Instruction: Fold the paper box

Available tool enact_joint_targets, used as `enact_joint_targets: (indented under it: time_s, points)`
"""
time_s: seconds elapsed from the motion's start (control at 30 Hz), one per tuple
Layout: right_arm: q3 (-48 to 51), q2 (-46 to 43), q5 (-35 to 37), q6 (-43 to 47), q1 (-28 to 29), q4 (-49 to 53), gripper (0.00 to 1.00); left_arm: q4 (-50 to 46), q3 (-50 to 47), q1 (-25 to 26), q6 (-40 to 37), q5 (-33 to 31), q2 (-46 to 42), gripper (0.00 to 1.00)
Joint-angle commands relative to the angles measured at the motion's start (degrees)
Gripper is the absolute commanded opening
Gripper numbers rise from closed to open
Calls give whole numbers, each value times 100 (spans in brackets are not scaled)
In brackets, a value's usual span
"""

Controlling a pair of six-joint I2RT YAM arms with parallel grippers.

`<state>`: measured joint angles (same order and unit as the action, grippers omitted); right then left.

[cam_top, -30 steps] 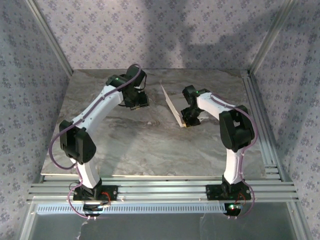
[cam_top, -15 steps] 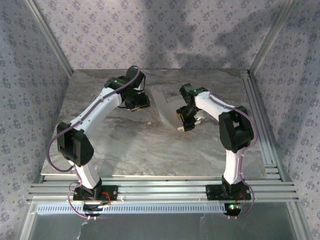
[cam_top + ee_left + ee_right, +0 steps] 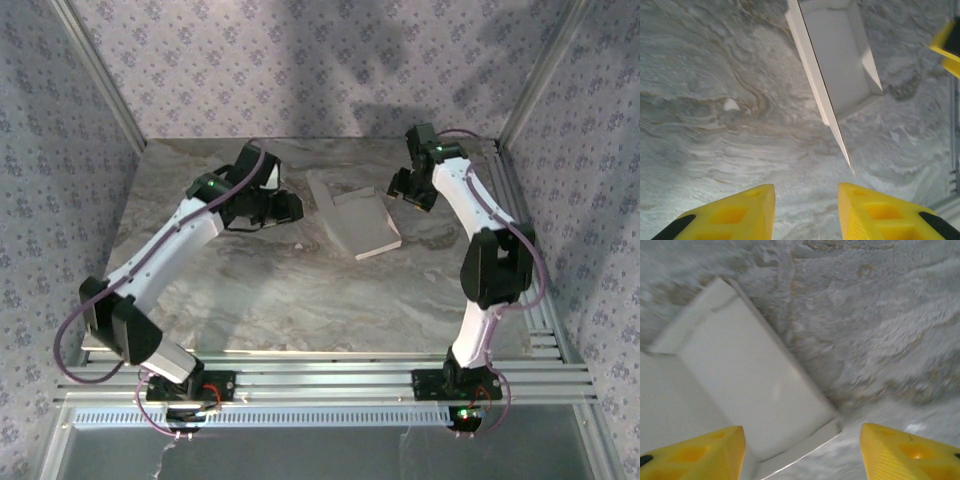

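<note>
table (image 3: 250, 300): grey marbled top; nothing lies on the near half.
paper box (image 3: 360, 225): on the table past centre, between the two grippers and touching neither. Base panel flat, low side walls up, one long panel (image 3: 815, 85) standing on edge on the left arm's side.
left gripper (image 3: 806, 189): just short of the box's near corner, yellow fingers partly apart and empty.
right gripper (image 3: 802, 429): farther back, on the box's far right side and above it, fingers spread wide and empty.
step: judged mid-fold, a tray shape not yet closed, with neither tool engaged.
next: likely push the standing panel over the tray while the other arm steadies the base; thin card may slide or spring back.
</note>
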<state>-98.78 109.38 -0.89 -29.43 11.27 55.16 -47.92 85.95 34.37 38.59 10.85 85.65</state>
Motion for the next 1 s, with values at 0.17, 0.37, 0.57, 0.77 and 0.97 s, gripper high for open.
enact_joint_targets:
  time_s: [0.17, 0.37, 0.57, 0.77, 0.97]
  points:
    - [-1134, 1356, -251, 1598, -46, 386, 56, 1517, -1307, 237, 634, 355, -659, 38]
    - [-1925, 2199, -5, 1332, 53, 881, 52, 1452, -1415, 301, 628, 308, -725, 37]
    - [-2174, 2473, -35, 1211, 75, 827, 49, 1304, -1397, 301, 571, 277, -793, 37]
    - [-2181, 2643, 1, 1025, 121, 866, 47, 1227, -1340, 298, 542, 260, -787, 37]
    - [-2110, 2666, -43, 974, 113, 796, 43, 1284, -1355, 304, 518, 220, -886, 37]
